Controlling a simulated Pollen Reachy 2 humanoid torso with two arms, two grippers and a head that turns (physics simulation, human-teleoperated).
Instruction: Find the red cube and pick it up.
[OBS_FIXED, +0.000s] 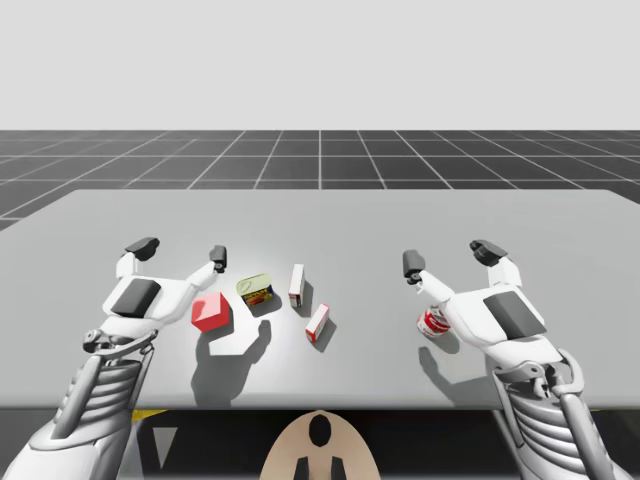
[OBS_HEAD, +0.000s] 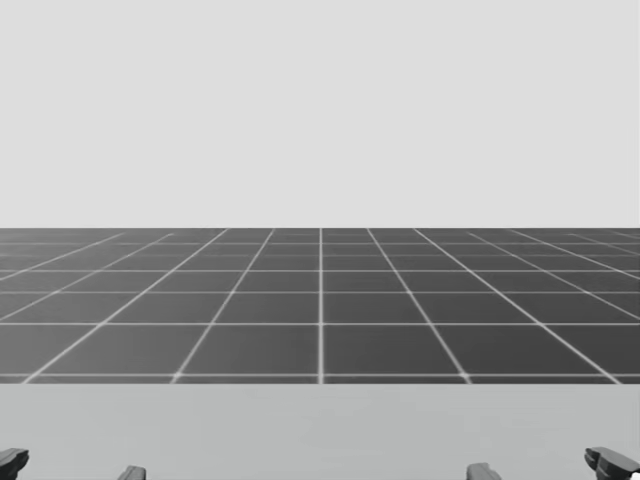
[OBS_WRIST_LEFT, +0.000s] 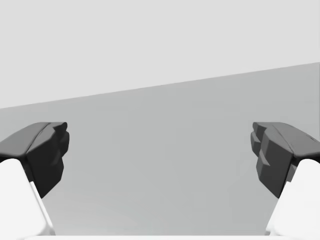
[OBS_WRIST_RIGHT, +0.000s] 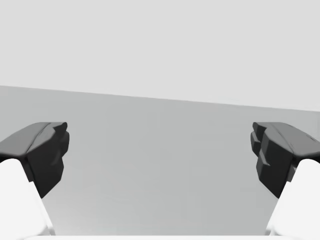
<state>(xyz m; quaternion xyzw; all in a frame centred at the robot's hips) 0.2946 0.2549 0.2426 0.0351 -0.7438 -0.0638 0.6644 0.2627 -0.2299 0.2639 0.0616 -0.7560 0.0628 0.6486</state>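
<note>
The red cube (OBS_FIXED: 211, 313) rests on the grey table (OBS_FIXED: 330, 215) in the high view, just right of my left hand and below its right finger. My left gripper (OBS_FIXED: 180, 253) hovers open above the table, with nothing between its fingers (OBS_WRIST_LEFT: 42, 155). My right gripper (OBS_FIXED: 451, 256) is open too, over the table's right side, and its fingers (OBS_WRIST_RIGHT: 280, 155) frame bare table surface. In the head view the dark fingertips (OBS_HEAD: 610, 462) of both grippers peek up along the lower edge.
A flat green and yellow tin (OBS_FIXED: 256, 290) lies right of the cube. Two small white and red boxes (OBS_FIXED: 297, 285) (OBS_FIXED: 317, 322) stand near the middle. A red and white can (OBS_FIXED: 433, 321) lies under my right hand. The table's far half is bare.
</note>
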